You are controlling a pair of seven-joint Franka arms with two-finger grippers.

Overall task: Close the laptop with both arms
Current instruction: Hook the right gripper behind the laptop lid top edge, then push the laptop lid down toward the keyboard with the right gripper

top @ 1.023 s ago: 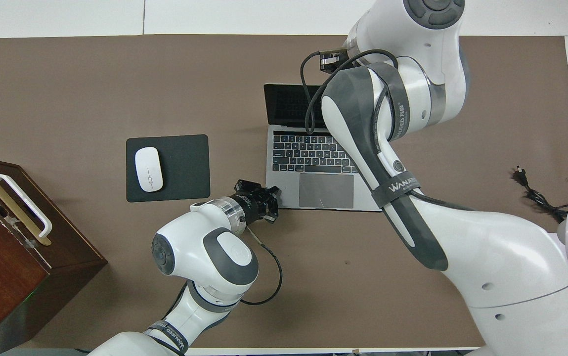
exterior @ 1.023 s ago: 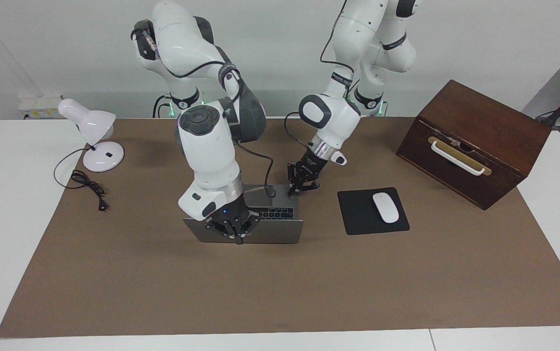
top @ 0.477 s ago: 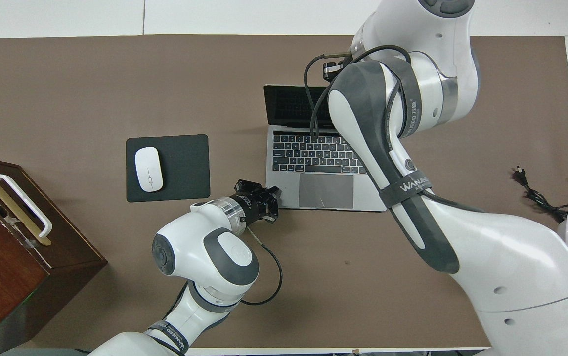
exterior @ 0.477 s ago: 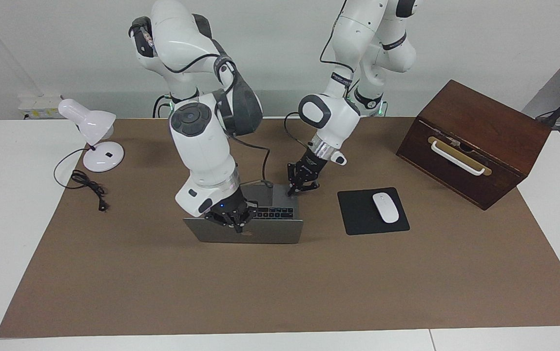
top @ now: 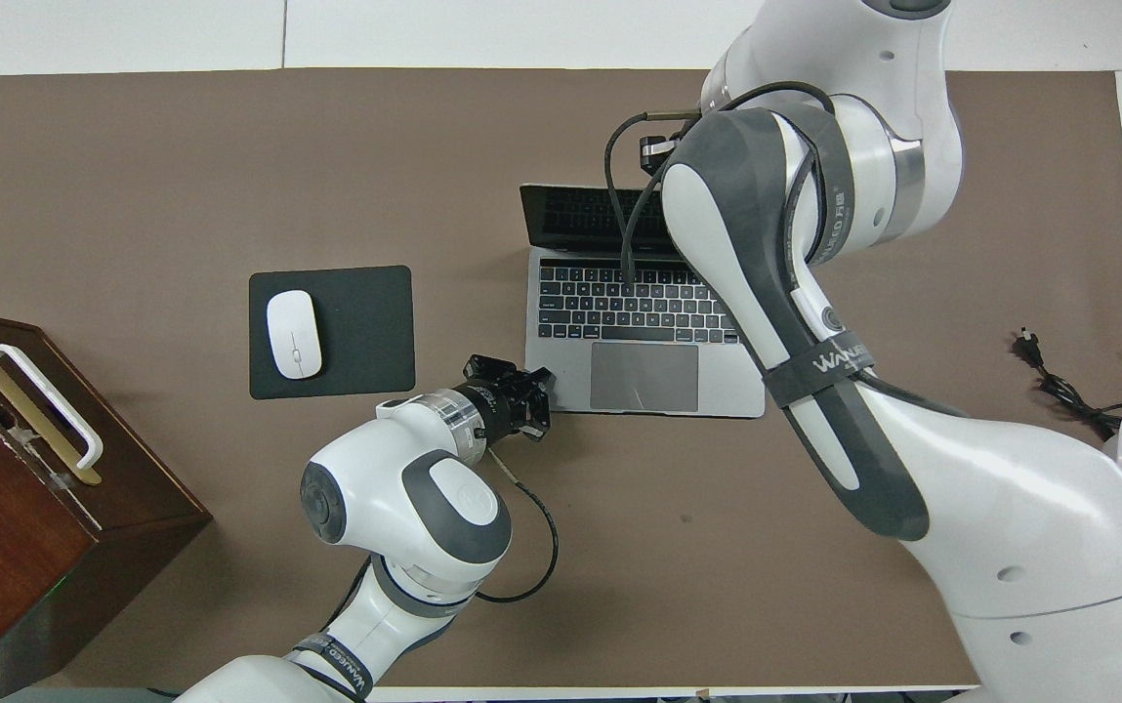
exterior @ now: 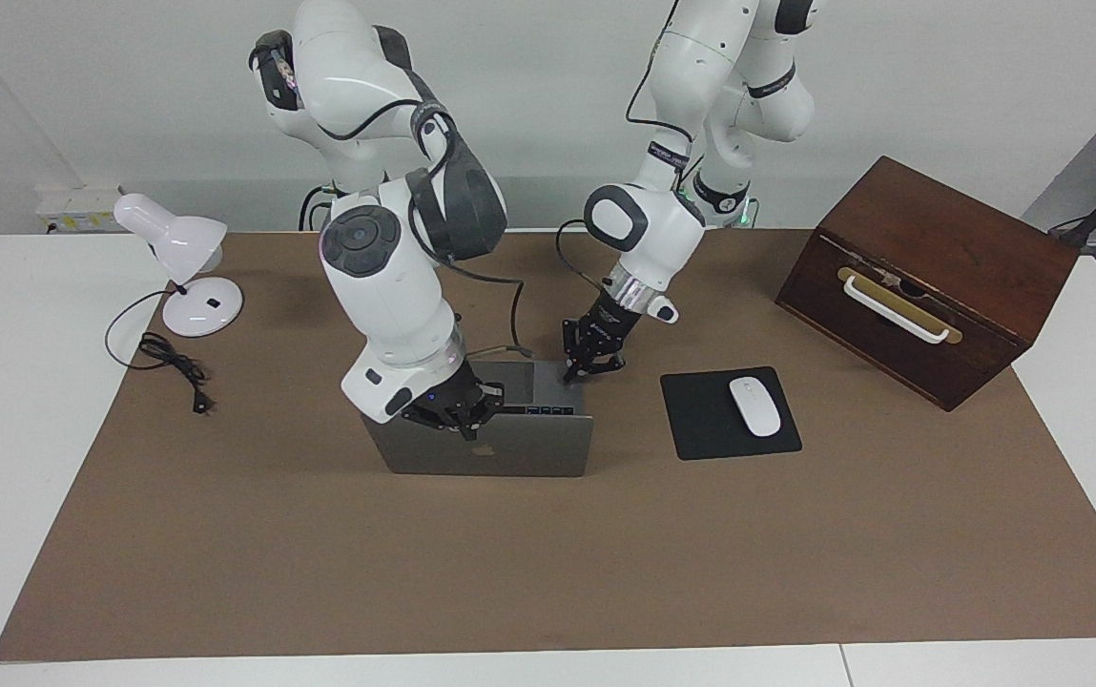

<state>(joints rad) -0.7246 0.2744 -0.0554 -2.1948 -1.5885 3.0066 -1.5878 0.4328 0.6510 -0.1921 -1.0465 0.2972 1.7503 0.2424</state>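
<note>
Toward the right arm's end of the table a white desk lamp (exterior: pixel 180 262) stands on the white surface at the edge of the brown mat (exterior: pixel 567 563), its black cord (exterior: pixel 171 367) trailing onto the mat. Next comes the right arm (exterior: pixel 385 277), bent down over the laptop (exterior: pixel 500 448), which sits near the middle of the mat with its silver lid partly raised and tilted toward the keyboard (the dark logo on the lid shows just below the claw). The right gripper (exterior: pixel 465 426) is clenched, fingertips together, and rests on the top edge of the lid; it grasps nothing. Only a narrow strip of black keys (exterior: pixel 548 410) shows above the lid in the facing view, while the overhead view shows the whole keyboard, the grey trackpad (top: pixel 644 376) and the dark screen. Beside the laptop's corner nearer the robots, on the left arm's side, the left gripper (exterior: pixel 578 371) is also clenched and empty, its tips down at that corner of the base. Further along lies a black mouse pad (exterior: pixel 729 415) with a white mouse (exterior: pixel 755 405) on it. Last, toward the left arm's end, stands a dark wooden box (exterior: pixel 929 277) with a white handle (exterior: pixel 894 307).
</note>
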